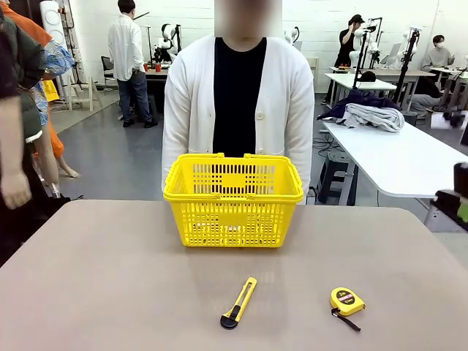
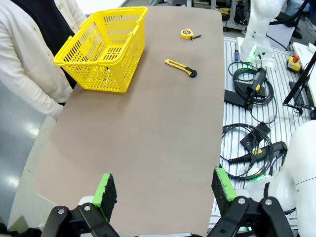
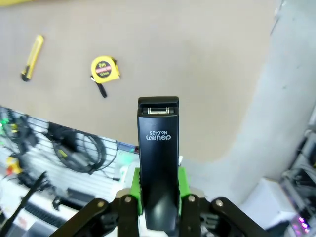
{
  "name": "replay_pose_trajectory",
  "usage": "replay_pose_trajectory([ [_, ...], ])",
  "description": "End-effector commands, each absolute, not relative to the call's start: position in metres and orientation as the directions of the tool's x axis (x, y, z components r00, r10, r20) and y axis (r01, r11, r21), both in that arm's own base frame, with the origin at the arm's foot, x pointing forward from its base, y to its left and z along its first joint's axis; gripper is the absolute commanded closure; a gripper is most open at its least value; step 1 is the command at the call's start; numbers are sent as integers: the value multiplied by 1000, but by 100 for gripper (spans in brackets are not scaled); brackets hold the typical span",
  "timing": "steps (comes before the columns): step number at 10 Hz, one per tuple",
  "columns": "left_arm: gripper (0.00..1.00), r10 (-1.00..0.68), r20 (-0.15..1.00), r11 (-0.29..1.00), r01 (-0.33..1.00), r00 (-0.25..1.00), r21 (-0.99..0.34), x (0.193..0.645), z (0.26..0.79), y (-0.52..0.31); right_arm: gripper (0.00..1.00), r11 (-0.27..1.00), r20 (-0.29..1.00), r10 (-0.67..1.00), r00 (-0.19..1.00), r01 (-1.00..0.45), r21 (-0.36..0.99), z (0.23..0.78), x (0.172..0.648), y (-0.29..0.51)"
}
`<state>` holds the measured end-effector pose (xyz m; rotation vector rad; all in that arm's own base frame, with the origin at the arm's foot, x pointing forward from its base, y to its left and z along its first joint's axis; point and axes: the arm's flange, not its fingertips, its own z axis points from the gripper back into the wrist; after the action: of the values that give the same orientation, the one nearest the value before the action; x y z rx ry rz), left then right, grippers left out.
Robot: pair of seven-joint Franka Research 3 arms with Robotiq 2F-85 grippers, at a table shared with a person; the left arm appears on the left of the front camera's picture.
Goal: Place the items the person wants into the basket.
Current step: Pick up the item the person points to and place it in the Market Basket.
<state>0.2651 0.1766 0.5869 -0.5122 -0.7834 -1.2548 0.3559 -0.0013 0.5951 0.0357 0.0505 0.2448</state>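
My right gripper [image 3: 159, 186] is shut on a black stapler [image 3: 158, 148], held upright between its green pads [image 3: 182, 183], high above the table's near right corner. A dark part of that gripper [image 1: 460, 197] shows at the right edge of the front view. The yellow lattice basket [image 1: 234, 219] stands at the far middle of the table, right in front of the person [image 1: 238, 95] in a white cardigan. It appears from the side as the basket [image 2: 103, 54] in the left wrist view. My left gripper [image 2: 164, 187] hangs open over the table's left end, holding nothing.
A yellow-and-black utility knife [image 1: 239, 302] [image 2: 180, 67] [image 3: 31, 57] and a round yellow tape measure [image 1: 345, 300] [image 2: 187, 33] [image 3: 104, 69] lie near the table's front edge. Cables [image 2: 252, 89] lie on the robot's side beyond that edge. Other people stand at the far left.
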Motion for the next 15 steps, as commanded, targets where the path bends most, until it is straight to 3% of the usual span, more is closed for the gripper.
replay_pose_trajectory([
  [1, 0, -627, 775, 240, 967, 85, 88, 265, 588, 178, 100, 974, -41, 223, 974, -221, 53, 603, 368, 4],
  [9, 0, -627, 775, 240, 967, 85, 88, 265, 588, 178, 100, 971, -29, 237, 971, -236, 38, 611, 363, -1],
  [10, 0, -627, 775, 240, 967, 85, 88, 265, 588, 178, 69, 972, -33, 233, 972, -232, 37, 610, 365, -1],
  [12, 0, -627, 775, 240, 967, 85, 88, 265, 588, 178, 69, 706, -21, 704, 710, -702, -90, 663, 400, 32],
  [14, 0, -627, 775, 240, 967, 85, 88, 265, 588, 178, 69, 461, -26, 885, 465, -882, -100, 692, 462, 99],
  [15, 0, -627, 775, 240, 967, 85, 88, 265, 588, 178, 69, 398, -24, 915, 402, -913, -91, 695, 487, 134],
])
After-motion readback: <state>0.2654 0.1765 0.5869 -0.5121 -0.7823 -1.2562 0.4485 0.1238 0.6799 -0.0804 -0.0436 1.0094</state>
